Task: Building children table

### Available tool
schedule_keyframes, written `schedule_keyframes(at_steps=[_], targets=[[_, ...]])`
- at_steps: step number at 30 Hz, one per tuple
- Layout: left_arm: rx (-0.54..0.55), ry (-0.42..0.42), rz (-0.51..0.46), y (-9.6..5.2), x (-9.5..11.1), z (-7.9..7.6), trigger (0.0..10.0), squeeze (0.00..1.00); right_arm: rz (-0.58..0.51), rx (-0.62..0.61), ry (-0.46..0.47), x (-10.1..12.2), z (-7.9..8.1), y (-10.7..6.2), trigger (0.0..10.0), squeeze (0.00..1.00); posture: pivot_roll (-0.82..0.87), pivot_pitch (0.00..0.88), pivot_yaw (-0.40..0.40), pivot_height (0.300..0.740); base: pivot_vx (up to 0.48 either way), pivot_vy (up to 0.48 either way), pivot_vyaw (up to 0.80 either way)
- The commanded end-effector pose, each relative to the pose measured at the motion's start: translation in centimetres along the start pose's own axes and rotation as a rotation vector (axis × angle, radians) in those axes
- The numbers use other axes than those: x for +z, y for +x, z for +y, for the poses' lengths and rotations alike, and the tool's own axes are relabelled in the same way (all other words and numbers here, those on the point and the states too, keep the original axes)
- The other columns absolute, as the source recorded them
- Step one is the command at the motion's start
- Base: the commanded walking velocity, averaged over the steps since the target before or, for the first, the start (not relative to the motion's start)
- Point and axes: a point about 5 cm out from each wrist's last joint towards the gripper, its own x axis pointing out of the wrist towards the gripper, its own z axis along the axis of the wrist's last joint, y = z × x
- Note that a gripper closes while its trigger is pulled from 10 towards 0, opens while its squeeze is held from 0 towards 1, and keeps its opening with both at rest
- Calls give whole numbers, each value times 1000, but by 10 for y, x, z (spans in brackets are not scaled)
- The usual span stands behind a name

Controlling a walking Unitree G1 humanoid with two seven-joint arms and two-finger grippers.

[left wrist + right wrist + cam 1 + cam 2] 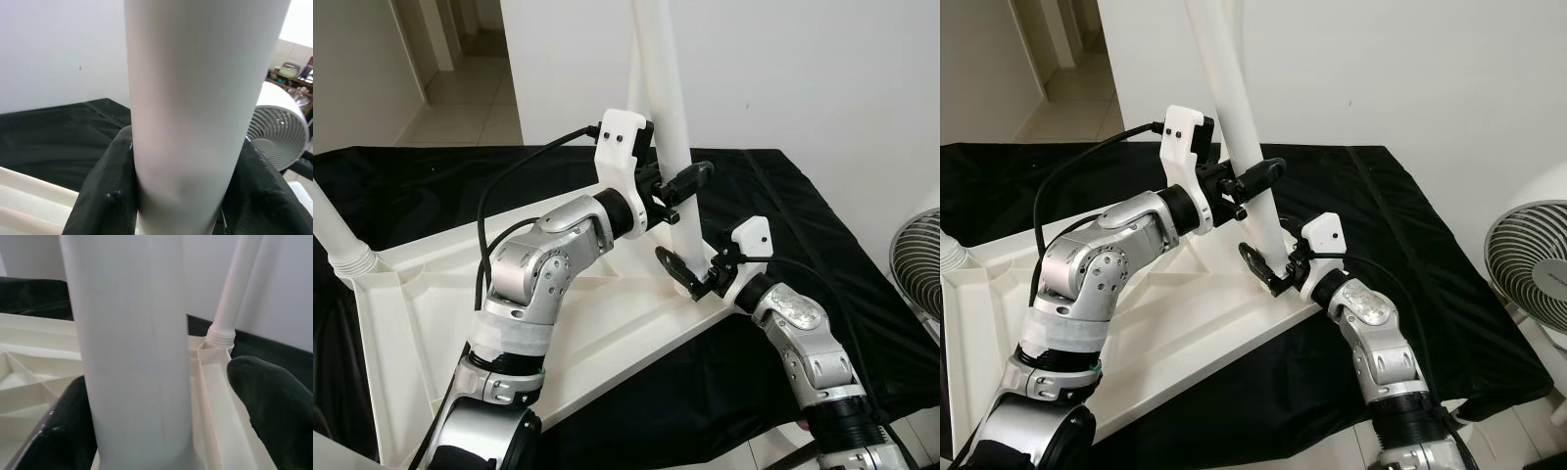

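one black cloth (822,245) covers a table, and on it lies an upturned white plastic children's tabletop (440,313) with its ribbed underside facing up, a round white fan (1533,259) standing off the cloth at the robot's right. three white plastic tube legs rise from the tabletop's corners: the near one (671,117) stands upright at the right corner, the others (337,235) at the left and far corners. the left gripper (677,186) holds the near leg partway up with its black fingers (105,196) pressed to both sides, while the right gripper (690,274) sits lower at the leg's base, its fingers (266,396) spread wide around it, one touching, one apart.
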Motion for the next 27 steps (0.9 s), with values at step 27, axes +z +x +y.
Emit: schedule_keyframes(at_steps=[27], targets=[[257, 138, -141, 34, 33, -12, 10000, 0, 82, -509, -36, 11, 23, 65, 10000, 0, 29, 19, -41, 740, 0, 0, 0]])
